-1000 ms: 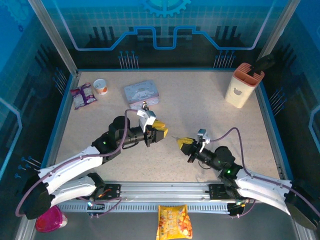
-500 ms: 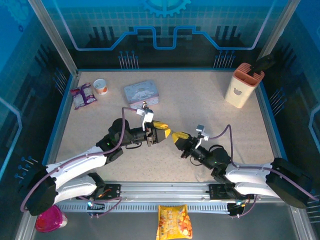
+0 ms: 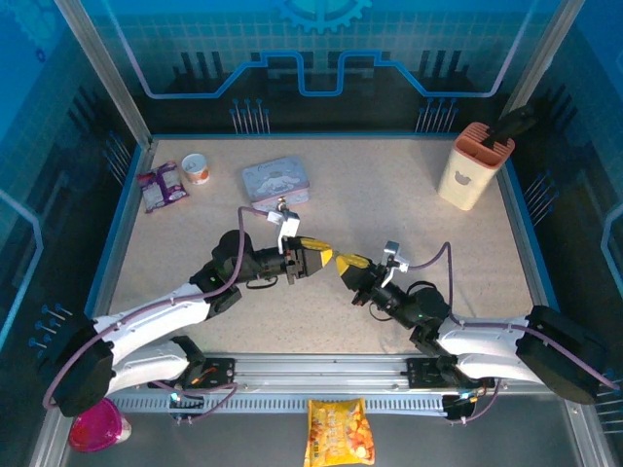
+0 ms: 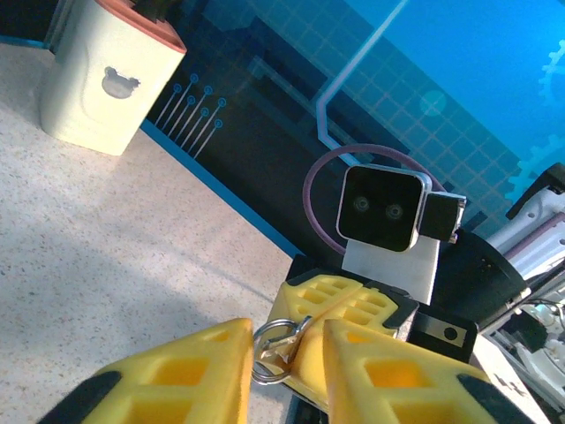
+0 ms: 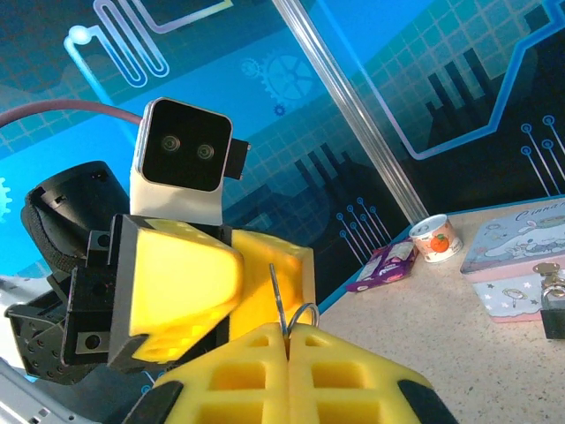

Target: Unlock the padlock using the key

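Note:
My right gripper is shut on the key; its thin blade and wire ring stick up from between the yellow pads. In the top view the right gripper meets my left gripper tip to tip above the table's middle. From the left wrist, the key's ring sits in the narrow gap of the left gripper, touching one finger while a slit shows by the other. The padlock hangs from the clasp on the tin's front, seen from above as a small dark padlock.
A lilac tin lies behind the grippers. A small cup and a purple packet are at the back left. A cream holder with an orange top stands at the back right.
The right gripper has risen with the key until it meets the left gripper. The left jaws have narrowed around the key's ring.

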Controlling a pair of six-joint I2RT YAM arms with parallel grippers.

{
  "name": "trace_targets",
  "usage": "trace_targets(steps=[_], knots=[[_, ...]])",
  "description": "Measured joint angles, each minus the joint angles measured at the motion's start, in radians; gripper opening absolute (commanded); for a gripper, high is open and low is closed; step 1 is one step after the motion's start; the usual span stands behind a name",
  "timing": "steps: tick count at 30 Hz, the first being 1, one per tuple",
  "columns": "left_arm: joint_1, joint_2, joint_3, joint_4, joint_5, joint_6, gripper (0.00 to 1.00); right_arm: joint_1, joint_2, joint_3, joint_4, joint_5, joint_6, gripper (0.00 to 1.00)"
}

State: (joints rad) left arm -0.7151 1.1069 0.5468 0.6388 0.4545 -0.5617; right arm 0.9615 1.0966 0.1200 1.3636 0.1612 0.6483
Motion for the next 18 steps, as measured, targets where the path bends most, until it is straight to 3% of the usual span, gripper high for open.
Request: trace_targets(steps=[8,16,18], knots=[[0.006,0.018,0.0,0.028,0.019,-0.023,0.05,0.006,0.03,0.01,0.012,0.004,0.016,0.0],[0.006,0.024,0.0,0.047,0.024,-0.024,0.0,0.008,0.034,0.01,0.019,0.016,0.019,0.01],[0.006,0.024,0.0,0.048,0.024,-0.024,0.0,0.008,0.034,0.01,0.02,0.016,0.023,0.13]])
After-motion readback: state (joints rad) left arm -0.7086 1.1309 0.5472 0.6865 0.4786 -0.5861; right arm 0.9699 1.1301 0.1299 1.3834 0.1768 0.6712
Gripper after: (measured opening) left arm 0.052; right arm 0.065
